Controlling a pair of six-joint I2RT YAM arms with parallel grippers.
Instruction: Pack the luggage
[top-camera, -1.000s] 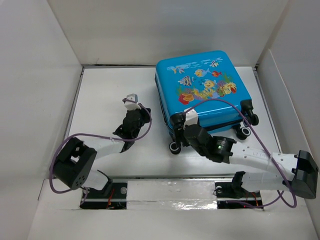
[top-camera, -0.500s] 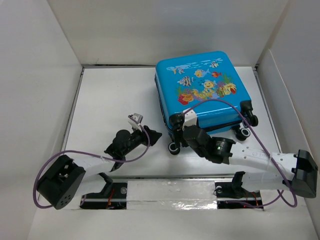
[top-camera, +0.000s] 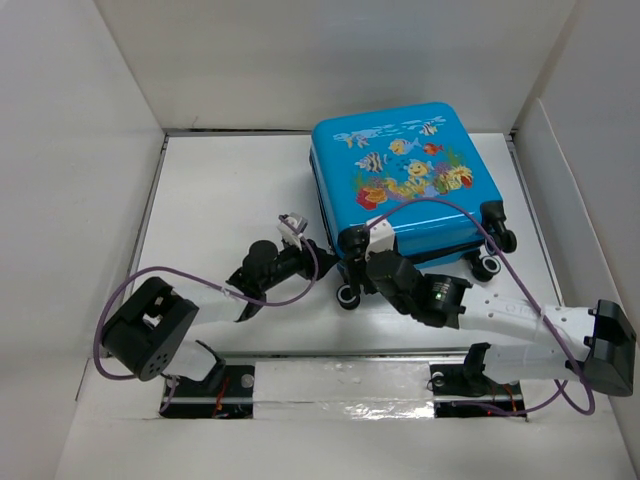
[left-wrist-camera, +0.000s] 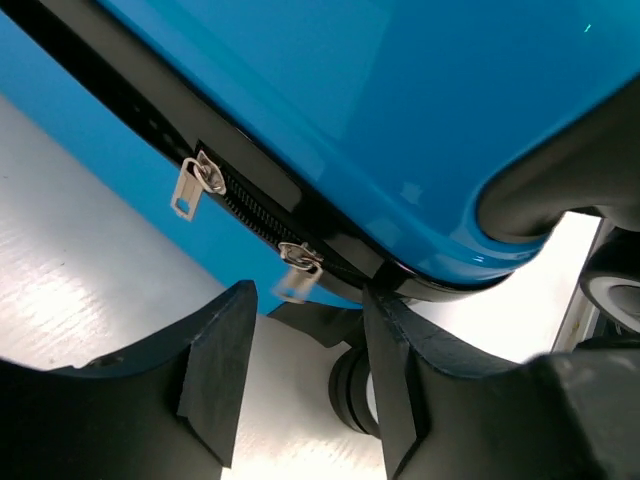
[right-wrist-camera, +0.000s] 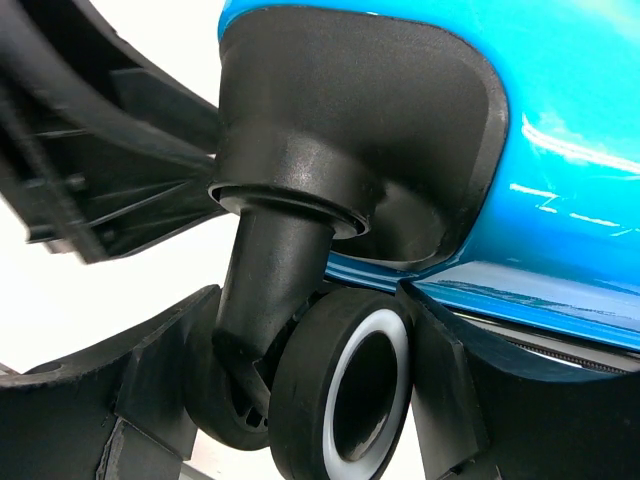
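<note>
Stiff, slippery luggage (top-camera: 405, 180): right pincer (right-wrist-camera: 300, 375) clamps a wheel (right-wrist-camera: 345, 400); left pincer (left-wrist-camera: 305, 345), wide, should take the zipper pull (left-wrist-camera: 298, 265).

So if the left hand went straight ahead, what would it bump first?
Probably the lower zipper pull on the side of the luggage, hanging just ahead of the open left hand, though depth is unclear.

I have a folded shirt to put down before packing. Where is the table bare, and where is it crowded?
Bare: the table between the left wall, the luggage and the left gripper; also a small patch between the wheels and the right wall. Crowded: the luggage's near-left corner, where the right gripper straddles a wheel.
</note>
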